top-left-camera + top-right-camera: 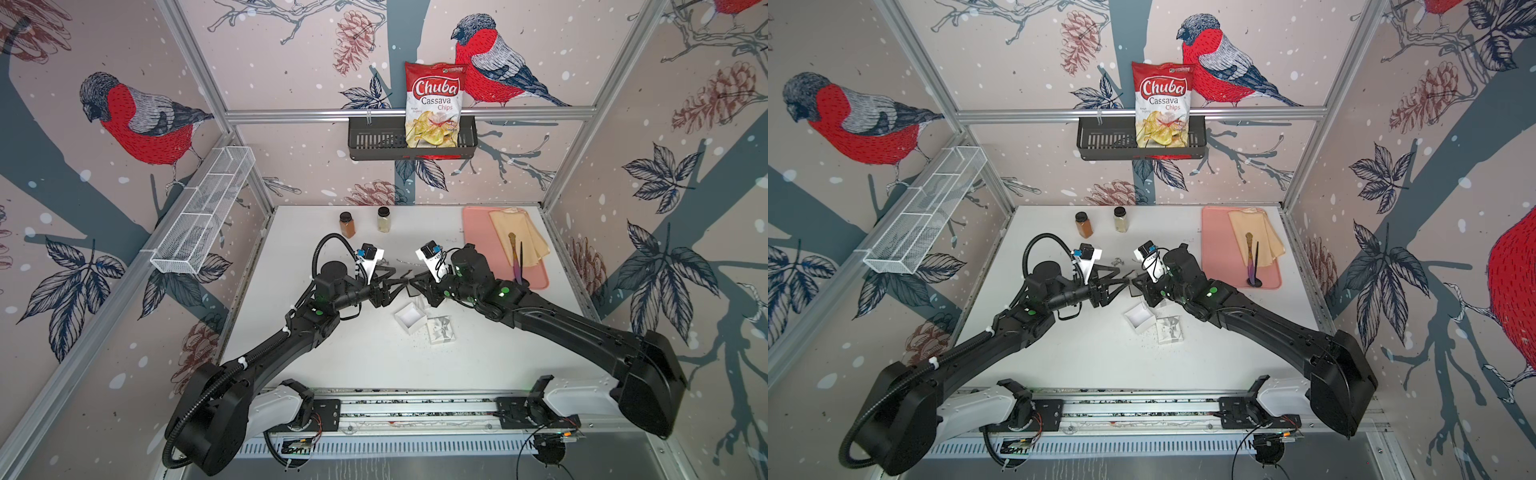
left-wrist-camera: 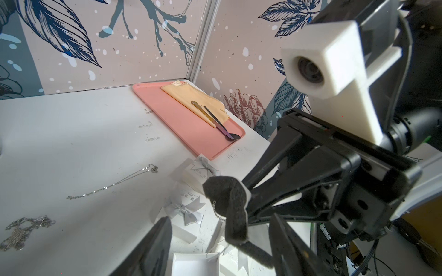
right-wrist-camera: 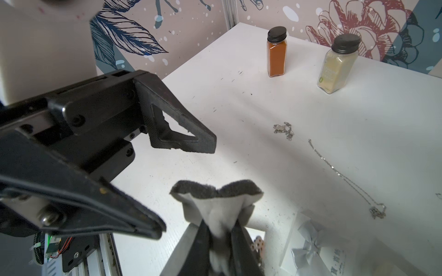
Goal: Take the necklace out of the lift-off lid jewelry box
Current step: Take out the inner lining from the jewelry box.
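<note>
While clenching a black felt pad (image 3: 216, 191), the right gripper (image 3: 221, 223) is dangling a thin silver chain (image 2: 216, 211).
Left gripper (image 3: 187, 186) is gaping alongside, just beyond the open white box (image 1: 409, 318).

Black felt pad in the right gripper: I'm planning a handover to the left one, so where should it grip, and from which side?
I'd take the pad by its free fuzzy edge, which fans out past the right gripper pinching the other end. Come head-on from opposite that gripper, where the left gripper is, open, with jaws across the thin sheet's faces.
</note>
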Action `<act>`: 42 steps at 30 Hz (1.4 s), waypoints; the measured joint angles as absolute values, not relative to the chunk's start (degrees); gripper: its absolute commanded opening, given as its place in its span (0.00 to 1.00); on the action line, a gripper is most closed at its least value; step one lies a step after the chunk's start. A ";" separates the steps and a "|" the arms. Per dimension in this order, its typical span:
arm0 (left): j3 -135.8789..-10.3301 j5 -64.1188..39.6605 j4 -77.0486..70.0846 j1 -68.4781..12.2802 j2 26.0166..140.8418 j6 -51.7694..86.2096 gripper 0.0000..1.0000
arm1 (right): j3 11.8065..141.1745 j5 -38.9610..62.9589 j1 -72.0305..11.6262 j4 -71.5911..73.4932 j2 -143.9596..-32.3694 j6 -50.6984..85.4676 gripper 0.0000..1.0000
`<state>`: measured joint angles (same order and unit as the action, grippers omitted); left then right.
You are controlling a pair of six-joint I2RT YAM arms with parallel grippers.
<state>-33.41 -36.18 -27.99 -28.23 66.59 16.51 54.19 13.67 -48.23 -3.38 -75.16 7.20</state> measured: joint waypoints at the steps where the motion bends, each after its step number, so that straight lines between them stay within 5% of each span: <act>1: -33.41 -36.53 -27.99 -28.25 66.61 16.51 0.65 | 54.17 13.91 -48.23 -3.31 -75.16 7.20 0.18; 20: -34.30 -39.00 -28.88 -28.25 68.16 16.71 0.18 | 53.98 15.62 -48.23 -2.24 -75.26 5.98 0.22; 25: -34.48 -38.92 -29.12 -28.25 68.03 17.12 0.01 | 53.41 15.62 -47.79 -1.37 -75.26 5.98 0.41; 33: -34.41 -36.05 -27.42 -28.27 63.29 14.20 0.00 | 50.28 20.08 -43.66 0.38 -72.36 7.20 0.52; 42: -32.75 -35.68 -25.89 -28.27 57.58 5.23 0.00 | 43.72 33.23 -34.61 8.95 -64.95 13.47 0.50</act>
<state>-32.75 -35.68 -25.89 -28.27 57.58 5.23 43.72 33.23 -34.61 8.95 -64.95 13.47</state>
